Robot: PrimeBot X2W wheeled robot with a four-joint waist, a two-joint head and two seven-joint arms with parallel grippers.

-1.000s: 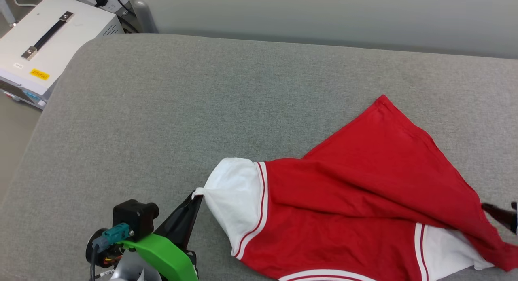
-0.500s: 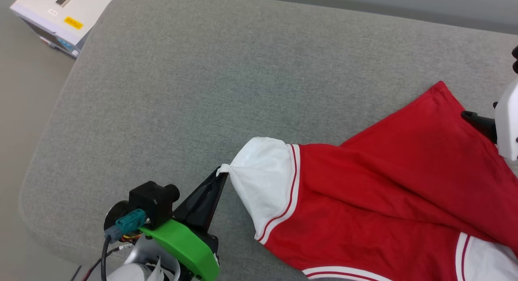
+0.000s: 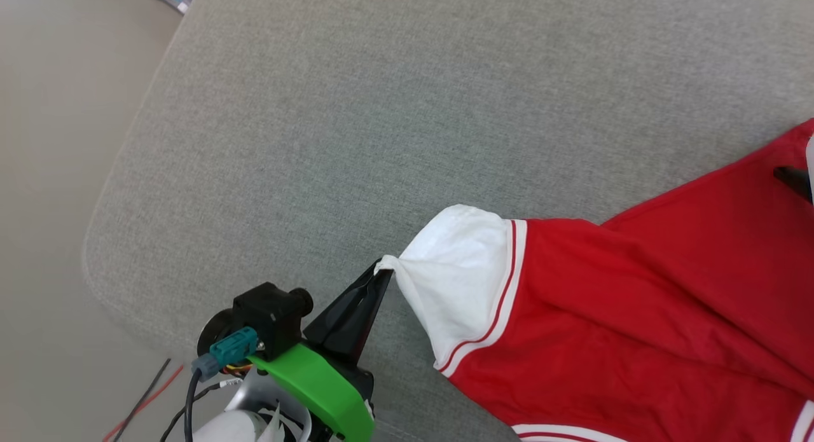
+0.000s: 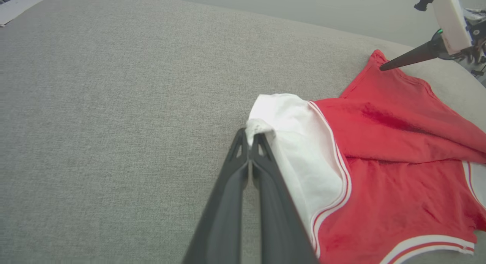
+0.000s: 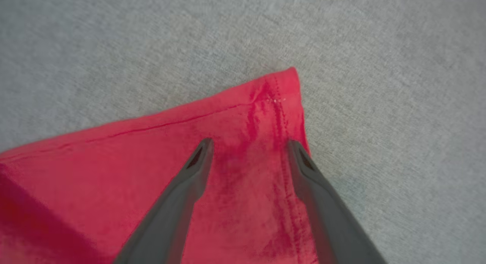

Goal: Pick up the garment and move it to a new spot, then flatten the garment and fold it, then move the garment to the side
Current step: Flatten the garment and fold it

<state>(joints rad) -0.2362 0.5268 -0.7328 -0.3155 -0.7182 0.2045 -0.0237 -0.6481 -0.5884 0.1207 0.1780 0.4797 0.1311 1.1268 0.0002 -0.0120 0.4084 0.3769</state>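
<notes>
The garment (image 3: 636, 315) is a red shirt with white, red-striped sleeves, lying rumpled on the grey cushion at the right. My left gripper (image 3: 381, 270) is shut on the tip of its white sleeve (image 4: 300, 142), pinching a small bunch of cloth (image 4: 255, 126). My right gripper (image 5: 248, 144) hangs open over the far red hem corner (image 5: 281, 93), one finger on each side of the stitched seam. The left wrist view shows that gripper (image 4: 381, 67) pointing at the same corner. One dark right fingertip (image 3: 792, 178) shows at the head view's right edge.
The grey upholstered cushion (image 3: 356, 111) stretches wide to the left and far side of the garment; its rounded corner (image 3: 95, 264) is near my left arm. Beige floor (image 3: 57, 143) lies beyond that edge, with red and black wires (image 3: 143, 397) on it.
The head camera has swung left and down, so the whole picture shifted right. My right gripper left the garment's near right edge and now hangs over the far hem corner. The left grip is unchanged.
</notes>
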